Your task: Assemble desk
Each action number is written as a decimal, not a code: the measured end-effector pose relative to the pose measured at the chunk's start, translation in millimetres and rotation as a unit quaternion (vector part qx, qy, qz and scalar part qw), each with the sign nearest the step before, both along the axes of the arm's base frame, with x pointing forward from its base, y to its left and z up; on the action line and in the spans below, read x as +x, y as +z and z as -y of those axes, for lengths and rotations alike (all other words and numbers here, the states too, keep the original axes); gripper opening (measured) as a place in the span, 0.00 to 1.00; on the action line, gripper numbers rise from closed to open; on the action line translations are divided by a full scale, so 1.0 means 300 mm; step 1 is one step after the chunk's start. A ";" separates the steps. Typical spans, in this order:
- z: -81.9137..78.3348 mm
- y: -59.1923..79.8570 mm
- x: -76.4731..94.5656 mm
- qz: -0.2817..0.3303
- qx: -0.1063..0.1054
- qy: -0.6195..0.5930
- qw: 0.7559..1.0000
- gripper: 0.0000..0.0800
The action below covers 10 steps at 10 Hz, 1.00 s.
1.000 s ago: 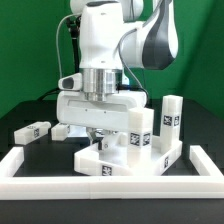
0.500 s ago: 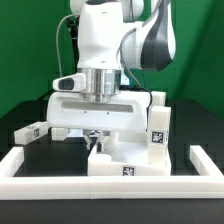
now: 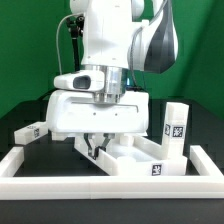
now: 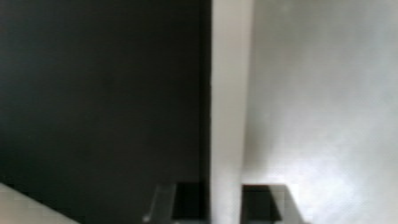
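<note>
The white desk panel (image 3: 135, 160) lies on the black table with its raised rim up and one white leg post (image 3: 176, 125) standing upright on its corner at the exterior view's right. My gripper (image 3: 97, 148) is low at the panel's near-left edge, shut on the rim. In the wrist view the rim (image 4: 228, 100) runs straight between my dark fingers (image 4: 187, 203), with the panel's white floor (image 4: 329, 110) on one side and black table on the other. My gripper (image 4: 226, 205) pinches that rim. A loose leg post (image 3: 32, 131) lies at the exterior view's left.
The low white border rail (image 3: 100, 187) runs along the front and up both sides, close to the panel's front edge. The arm's wide white hand (image 3: 95, 110) hides the table behind it. A green backdrop stands at the back.
The panel has swung and slid toward the exterior view's right with my gripper on its rim. The upright leg post moved right with it; a second upright post seen earlier no longer shows.
</note>
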<state>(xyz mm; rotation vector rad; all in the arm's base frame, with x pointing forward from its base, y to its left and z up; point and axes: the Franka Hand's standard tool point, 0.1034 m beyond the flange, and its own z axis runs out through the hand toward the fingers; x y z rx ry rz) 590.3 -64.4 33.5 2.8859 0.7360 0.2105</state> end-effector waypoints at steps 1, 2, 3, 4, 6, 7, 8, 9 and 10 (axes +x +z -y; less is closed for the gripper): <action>0.004 0.004 0.005 -0.001 -0.006 0.023 1.000 0.08; 0.003 0.010 0.014 -0.002 -0.015 0.055 0.998 0.08; -0.014 0.026 0.055 0.012 -0.040 0.132 0.990 0.08; -0.036 0.026 0.102 0.019 -0.061 0.207 0.976 0.08; -0.050 0.038 0.160 0.012 -0.092 0.311 0.946 0.09; -0.045 0.037 0.157 0.011 -0.094 0.314 0.945 0.09; -0.042 0.037 0.157 0.004 -0.105 0.349 0.931 0.09; -0.039 0.037 0.156 0.002 -0.108 0.358 0.927 0.09; -0.037 0.036 0.156 0.001 -0.108 0.356 0.928 0.09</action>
